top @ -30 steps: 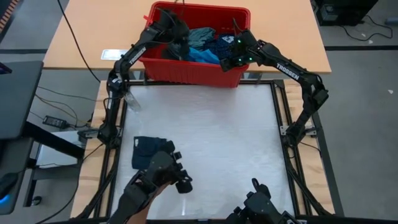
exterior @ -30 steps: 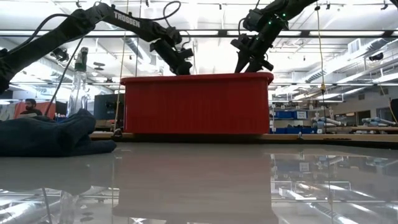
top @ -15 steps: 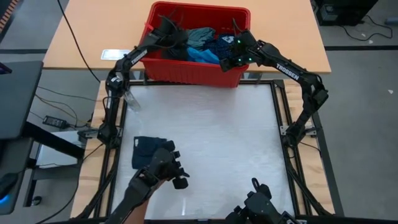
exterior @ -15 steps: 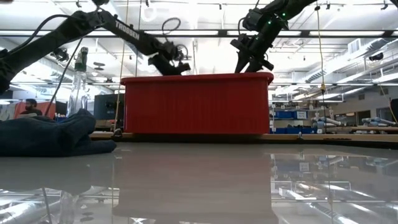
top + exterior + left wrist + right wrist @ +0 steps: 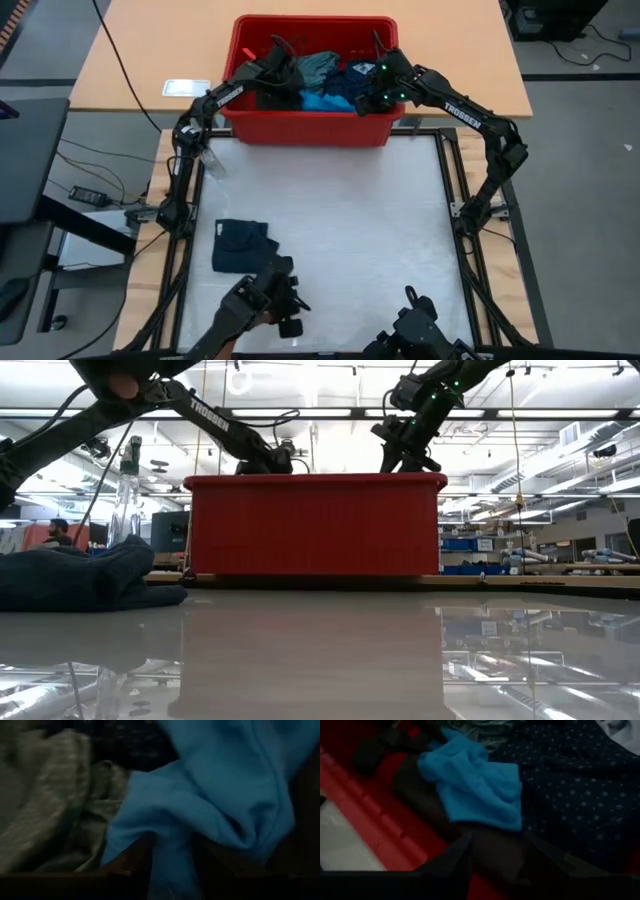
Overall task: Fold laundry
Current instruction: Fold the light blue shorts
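The red bin (image 5: 310, 130) stands at the table's far edge with the laundry heaped in it: a bright blue garment (image 5: 325, 100), a grey-green shirt (image 5: 318, 65), a navy dotted piece (image 5: 355, 75) and a charcoal piece (image 5: 420, 790). My left gripper (image 5: 283, 80) is open and reaches down into the bin. In the left wrist view its fingers stand on either side of a raised fold of the blue garment (image 5: 215, 785). My right gripper (image 5: 372, 92) hangs open over the bin's right part. A dark navy garment (image 5: 240, 245) lies folded on the table at the near left. My left gripper comes at the blue garment slanting down from the left, with a ridge of the cloth (image 5: 170, 845) in the gap between its fingers. I cannot tell whether the fingers touch it. The garment lies slack on the other pieces in the bin.
The bin's red walls (image 5: 315, 530) rise around my left gripper. Two more dark arms (image 5: 265, 300) (image 5: 420, 325) stick in at the table's near edge. The white table top (image 5: 350, 220) lies bare between the bin and the folded garment.
My left gripper has gone down into the bin toward the blue garment and tipped further downward, its opening unchanged. The bin has shifted a little toward the table's near edge.
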Controlling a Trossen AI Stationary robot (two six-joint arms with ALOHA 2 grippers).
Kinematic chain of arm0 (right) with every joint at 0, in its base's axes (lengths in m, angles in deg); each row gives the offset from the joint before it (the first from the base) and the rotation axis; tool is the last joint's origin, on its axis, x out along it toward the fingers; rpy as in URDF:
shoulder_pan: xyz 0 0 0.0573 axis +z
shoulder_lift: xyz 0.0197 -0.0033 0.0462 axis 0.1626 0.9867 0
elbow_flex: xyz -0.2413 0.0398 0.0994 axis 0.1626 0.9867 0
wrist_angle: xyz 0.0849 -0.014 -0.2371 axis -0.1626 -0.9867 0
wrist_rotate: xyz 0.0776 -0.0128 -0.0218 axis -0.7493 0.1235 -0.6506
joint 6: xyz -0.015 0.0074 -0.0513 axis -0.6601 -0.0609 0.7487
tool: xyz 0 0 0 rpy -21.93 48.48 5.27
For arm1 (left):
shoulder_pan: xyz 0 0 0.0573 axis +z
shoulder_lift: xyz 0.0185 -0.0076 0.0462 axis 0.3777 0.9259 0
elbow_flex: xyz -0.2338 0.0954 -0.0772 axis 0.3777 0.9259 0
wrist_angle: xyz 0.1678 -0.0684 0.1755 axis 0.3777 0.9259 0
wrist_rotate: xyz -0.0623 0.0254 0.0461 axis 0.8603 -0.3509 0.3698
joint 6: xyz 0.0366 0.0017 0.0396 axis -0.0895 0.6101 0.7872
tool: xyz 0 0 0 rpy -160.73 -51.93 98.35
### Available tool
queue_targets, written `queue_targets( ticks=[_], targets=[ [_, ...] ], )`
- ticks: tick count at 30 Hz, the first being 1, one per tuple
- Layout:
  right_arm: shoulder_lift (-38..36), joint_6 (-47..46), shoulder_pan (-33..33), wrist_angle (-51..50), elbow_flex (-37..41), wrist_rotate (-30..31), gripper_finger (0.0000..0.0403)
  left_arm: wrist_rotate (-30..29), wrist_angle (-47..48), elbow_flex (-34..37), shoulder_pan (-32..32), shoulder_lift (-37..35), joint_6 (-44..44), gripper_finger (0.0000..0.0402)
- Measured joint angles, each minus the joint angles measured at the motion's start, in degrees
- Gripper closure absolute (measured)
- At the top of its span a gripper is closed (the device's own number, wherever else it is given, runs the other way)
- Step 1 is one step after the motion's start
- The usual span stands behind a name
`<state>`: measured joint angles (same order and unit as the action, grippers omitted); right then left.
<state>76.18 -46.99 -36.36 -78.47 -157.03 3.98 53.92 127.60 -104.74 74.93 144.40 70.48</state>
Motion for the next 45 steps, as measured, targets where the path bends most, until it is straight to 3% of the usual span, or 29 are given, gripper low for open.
queue_targets(
  ticks=[5,16,19,23,26,30,36,40,45],
  targets=[
    [0.0,0.0,0.0,0.1,0.0,0.1,0.0229,-4.4,-2.7,0.0,-2.8,-0.2,1.9,0.0260],
    [0.0,0.0,-0.2,0.0,0.0,0.1,0.0229,-3.2,-5.1,0.0,-2.5,0.0,4.6,0.0263],
    [0.0,0.0,-0.3,0.0,0.0,0.1,0.0229,-3.2,-5.0,0.0,-2.3,1.3,4.9,0.0297],
    [0.0,0.0,-0.3,0.0,0.0,1.5,0.0229,-4.1,-5.6,0.0,-2.3,2.9,3.4,0.0385],
    [0.0,0.0,-0.4,0.1,0.0,1.8,0.0230,-4.9,-8.8,0.0,-2.3,2.5,1.0,0.0395],
    [0.0,0.0,-0.8,0.2,0.0,1.8,0.0233,-7.8,-13.2,-2.2,-1.7,0.3,-2.3,0.0398],
    [0.0,0.0,-1.2,0.2,0.0,1.8,0.0241,-8.5,-13.4,-16.6,-0.5,-2.4,-7.9,0.0400],
    [0.0,0.0,-1.2,0.2,0.0,1.7,0.0243,-5.2,-21.8,-14.1,-1.0,-9.9,-11.5,0.0400],
    [0.0,0.5,-1.2,0.2,0.0,1.1,0.0243,-2.4,-20.8,-14.2,-2.2,-16.5,-15.5,0.0401]
  ],
)
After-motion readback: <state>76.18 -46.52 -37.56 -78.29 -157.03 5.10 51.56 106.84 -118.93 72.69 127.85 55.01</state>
